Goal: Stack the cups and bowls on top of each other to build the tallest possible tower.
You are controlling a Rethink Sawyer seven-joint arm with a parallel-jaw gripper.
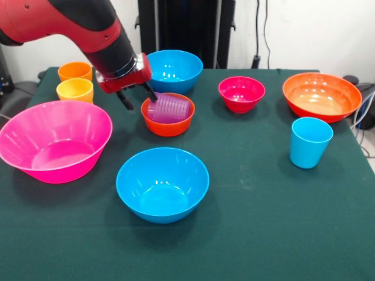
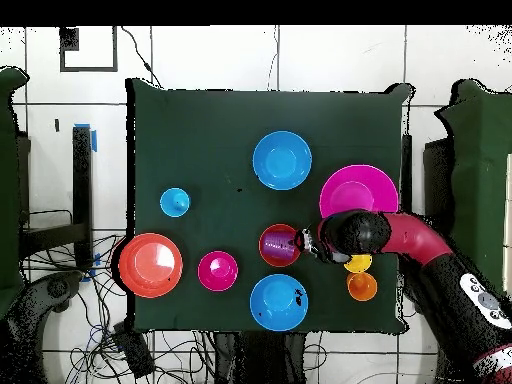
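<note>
The ribbed purple cup (image 1: 169, 109) lies tilted on its side inside the small orange bowl (image 1: 168, 128); it also shows in the overhead view (image 2: 281, 247). My gripper (image 1: 137, 97) is open just left of that cup, one finger (image 1: 150, 92) at the cup's rim, the other (image 1: 125, 101) outside the bowl. The orange cup (image 1: 75, 71) and yellow cup (image 1: 75, 89) stand at the far left. The light blue cup (image 1: 310, 142) stands upright at the right. The big pink bowl (image 1: 55, 140), two blue bowls (image 1: 162, 183) (image 1: 174, 70), the magenta-red bowl (image 1: 241, 93) and the wide orange bowl (image 1: 321, 96) all sit apart, open side up.
Everything rests on a dark green cloth-covered table (image 1: 252, 222). My arm (image 1: 88, 29) reaches in from the upper left, above the orange and yellow cups. Cables (image 2: 60, 290) lie on the floor beside the table.
</note>
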